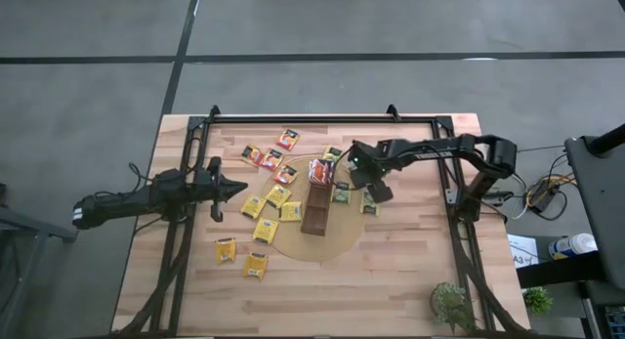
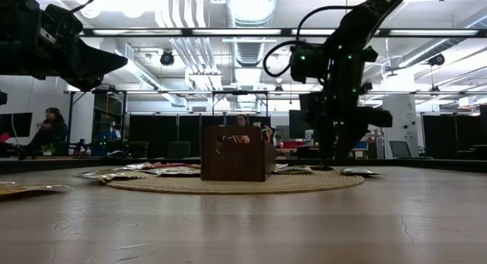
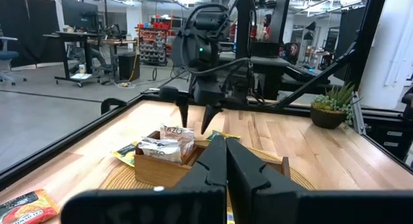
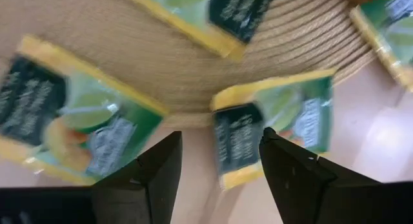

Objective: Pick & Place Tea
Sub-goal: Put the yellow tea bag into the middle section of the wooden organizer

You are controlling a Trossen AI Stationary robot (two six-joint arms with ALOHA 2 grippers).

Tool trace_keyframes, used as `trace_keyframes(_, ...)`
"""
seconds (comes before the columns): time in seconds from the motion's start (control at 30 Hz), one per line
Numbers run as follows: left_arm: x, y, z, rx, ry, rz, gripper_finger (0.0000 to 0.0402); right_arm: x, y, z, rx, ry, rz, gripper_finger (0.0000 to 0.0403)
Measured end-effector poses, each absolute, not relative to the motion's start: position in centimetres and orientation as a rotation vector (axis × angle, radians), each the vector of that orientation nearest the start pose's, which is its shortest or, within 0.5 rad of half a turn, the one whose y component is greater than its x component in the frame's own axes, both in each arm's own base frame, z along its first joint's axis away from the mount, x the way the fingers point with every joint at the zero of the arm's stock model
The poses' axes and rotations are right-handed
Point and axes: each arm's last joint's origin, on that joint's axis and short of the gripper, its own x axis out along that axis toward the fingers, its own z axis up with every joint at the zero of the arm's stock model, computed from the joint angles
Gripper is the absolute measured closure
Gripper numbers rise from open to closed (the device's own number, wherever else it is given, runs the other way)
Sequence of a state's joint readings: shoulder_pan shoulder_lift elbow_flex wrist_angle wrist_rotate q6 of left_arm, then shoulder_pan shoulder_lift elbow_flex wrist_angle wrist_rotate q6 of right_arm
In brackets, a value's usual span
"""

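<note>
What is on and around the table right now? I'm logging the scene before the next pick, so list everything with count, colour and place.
tea sachets: roughly fifteen loose, yellow, orange, or green with yellow; scattered on the table and mat around the tray
sachets in tray: a few, standing at the tray's far end
tray: one, dark brown, long and narrow, on the mat
mat: one, round, tan, table centre
table: one, light wood with a black frame
potted plants: two, green, near right corner
people: at least two, in the room behind
left gripper: shut, hovering left of the sachets
right gripper: open, poised over a green and yellow sachet at the mat's edge
</note>
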State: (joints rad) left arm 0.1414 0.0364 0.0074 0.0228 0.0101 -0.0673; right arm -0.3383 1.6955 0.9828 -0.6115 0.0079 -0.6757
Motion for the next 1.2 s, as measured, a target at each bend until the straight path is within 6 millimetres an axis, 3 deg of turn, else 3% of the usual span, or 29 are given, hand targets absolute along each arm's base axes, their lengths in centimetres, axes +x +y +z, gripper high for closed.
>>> trace_keyframes(1.2,9.85,1.38,16.53,-0.068,0.001,0.132,0.0402,28.97,-10.65,15.32,-0.375,1.359,0.153,0.0200)
